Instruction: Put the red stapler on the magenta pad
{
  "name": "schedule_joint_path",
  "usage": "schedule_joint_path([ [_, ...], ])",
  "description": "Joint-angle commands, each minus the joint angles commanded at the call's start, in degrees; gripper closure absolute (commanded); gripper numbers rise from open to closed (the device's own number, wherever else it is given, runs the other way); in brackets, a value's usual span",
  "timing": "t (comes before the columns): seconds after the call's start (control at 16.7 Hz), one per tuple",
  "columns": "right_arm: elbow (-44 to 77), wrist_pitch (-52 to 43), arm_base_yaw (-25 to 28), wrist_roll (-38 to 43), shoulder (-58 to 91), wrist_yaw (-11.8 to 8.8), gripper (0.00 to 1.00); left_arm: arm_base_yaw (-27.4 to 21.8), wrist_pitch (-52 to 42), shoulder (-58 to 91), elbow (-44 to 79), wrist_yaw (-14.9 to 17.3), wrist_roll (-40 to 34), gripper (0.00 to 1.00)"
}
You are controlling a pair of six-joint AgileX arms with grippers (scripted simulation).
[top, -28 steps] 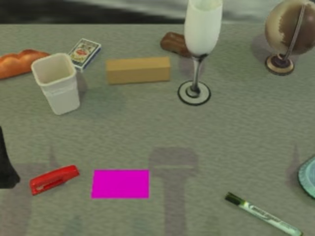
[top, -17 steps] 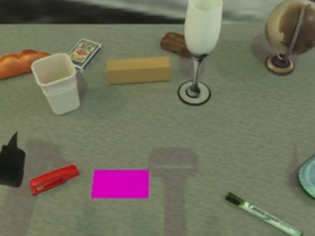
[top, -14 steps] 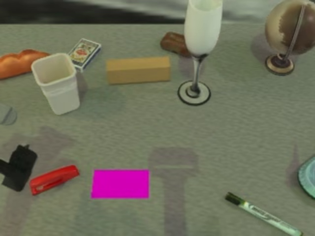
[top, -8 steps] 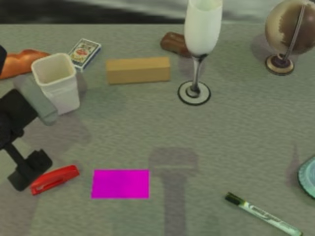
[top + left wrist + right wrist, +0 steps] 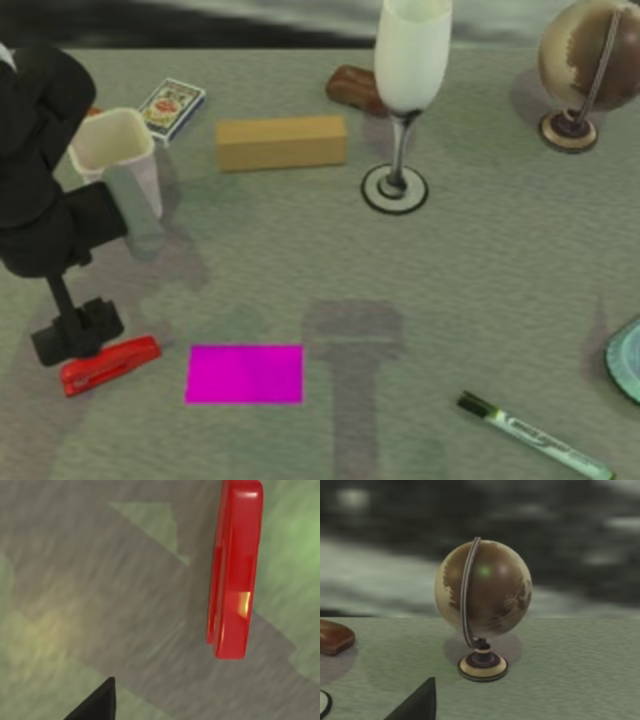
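- Left gripper: in the top view it hangs over the table's left side, its black head just beside and partly over the left end of the red stapler. Whether the fingers are spread or pressed together cannot be told; only one dark fingertip shows in the left wrist view.
- Red stapler: lies flat on the table, slightly angled, not gripped. The left wrist view shows its glossy top with a bright highlight and bare table between it and the fingertip, a gap that the top view hides under the gripper head.
- Magenta pad: flat on the table just right of the stapler, a narrow strip of table between them. Seen only from above.
- The left arm's bulk covers part of the white cup in the top view.
- Behind, across the far side: playing-card box, tan block, brown object, tall white glass, globe.
- Near right: marker pen and a plate rim at the right edge.
- Right gripper: not seen from above. The right wrist view shows one dark fingertip, the globe on its stand and the brown object.
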Motion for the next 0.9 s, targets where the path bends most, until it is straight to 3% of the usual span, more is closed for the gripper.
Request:
schedule_joint_path([
  [0.48,0.0,0.0,0.0,0.0,0.0,0.0,0.00,0.1,2.2,1.1,-1.4,0.0,0.2,0.00],
  [0.9,0.0,0.0,0.0,0.0,0.0,0.0,0.00,0.2,20.3,9.1,-11.0,0.0,0.5,0.00],
])
